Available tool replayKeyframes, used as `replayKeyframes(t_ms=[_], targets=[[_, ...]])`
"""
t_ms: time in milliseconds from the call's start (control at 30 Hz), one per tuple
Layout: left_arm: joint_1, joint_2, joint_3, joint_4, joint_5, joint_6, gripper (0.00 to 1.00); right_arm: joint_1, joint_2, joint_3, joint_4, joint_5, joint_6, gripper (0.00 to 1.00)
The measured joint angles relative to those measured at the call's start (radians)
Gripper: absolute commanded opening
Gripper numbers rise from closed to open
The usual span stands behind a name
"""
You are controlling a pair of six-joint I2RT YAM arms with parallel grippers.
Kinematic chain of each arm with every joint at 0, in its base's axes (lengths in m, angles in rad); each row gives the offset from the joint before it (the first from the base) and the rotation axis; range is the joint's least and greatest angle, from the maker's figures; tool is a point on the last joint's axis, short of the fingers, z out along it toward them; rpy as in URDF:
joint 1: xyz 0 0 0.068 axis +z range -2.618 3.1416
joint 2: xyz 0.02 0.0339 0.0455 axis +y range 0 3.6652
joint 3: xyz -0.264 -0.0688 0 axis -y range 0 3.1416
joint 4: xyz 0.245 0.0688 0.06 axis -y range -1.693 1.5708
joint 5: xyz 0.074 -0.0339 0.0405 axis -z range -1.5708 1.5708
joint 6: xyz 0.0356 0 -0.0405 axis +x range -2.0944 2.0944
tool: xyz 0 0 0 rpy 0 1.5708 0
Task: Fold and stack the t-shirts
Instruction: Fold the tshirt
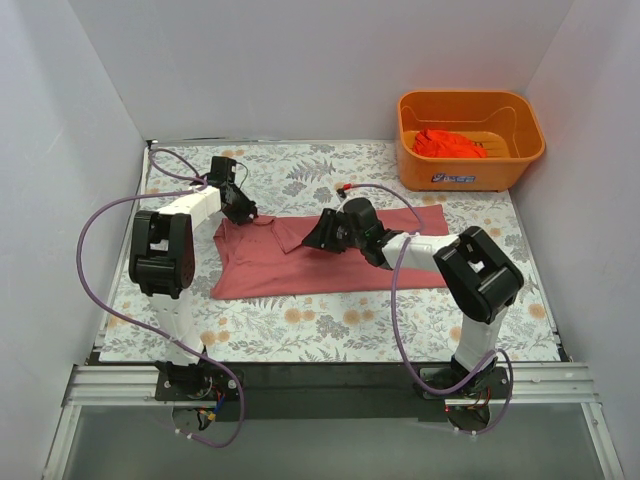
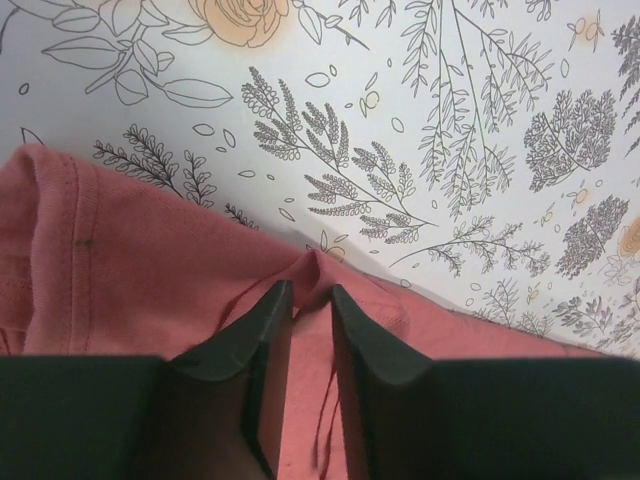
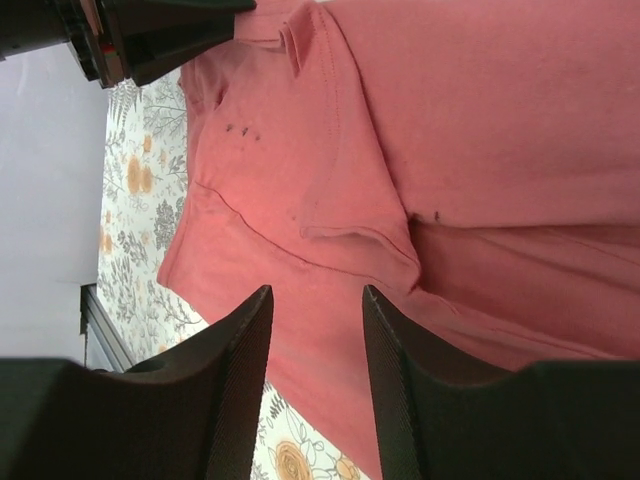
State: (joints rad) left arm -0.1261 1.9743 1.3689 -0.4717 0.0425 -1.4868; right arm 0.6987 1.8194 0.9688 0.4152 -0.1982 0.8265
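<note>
pink shirt lies long side to side. left gripper pinches its far left edge. right gripper hangs over its middle, open, empty.

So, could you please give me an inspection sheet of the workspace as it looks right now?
Surface: floral table cover, lying flat.
Job's things: dusty pink-red t-shirt spread on the cover, partly folded; orange-red t-shirt bunched inside the orange basket at the far right corner.
Clutter: nothing seen.
Grippers: left gripper at the shirt's far left edge, jaws narrow around a raised ridge of cloth, grip not certain; right gripper open over the shirt's middle, holding nothing.
Cables: purple cables loop off both arms.
Surroundings: white walls on three sides.
</note>
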Motion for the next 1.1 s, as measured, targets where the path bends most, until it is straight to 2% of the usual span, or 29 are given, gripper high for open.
replayKeyframes(t_ms=[67,200,333,700,1100], targets=[[0.000,0.000,-0.001,0.003,0.000,0.006,0.12,0.017,0.025,0.020,0.004,0.016,0.010,0.43],[0.000,0.000,-0.006,0.006,0.000,0.017,0.05,0.052,0.057,0.037,0.007,0.050,0.041,0.40],[0.000,0.000,-0.008,0.006,0.000,0.029,0.00,0.087,0.088,0.051,0.007,0.096,0.075,0.40],[0.000,-0.002,-0.008,0.006,-0.001,0.068,0.00,0.127,0.154,0.122,0.006,0.208,0.164,0.45],[0.000,-0.002,-0.008,0.006,-0.008,0.078,0.00,0.127,0.187,0.135,-0.001,0.233,0.248,0.46]])
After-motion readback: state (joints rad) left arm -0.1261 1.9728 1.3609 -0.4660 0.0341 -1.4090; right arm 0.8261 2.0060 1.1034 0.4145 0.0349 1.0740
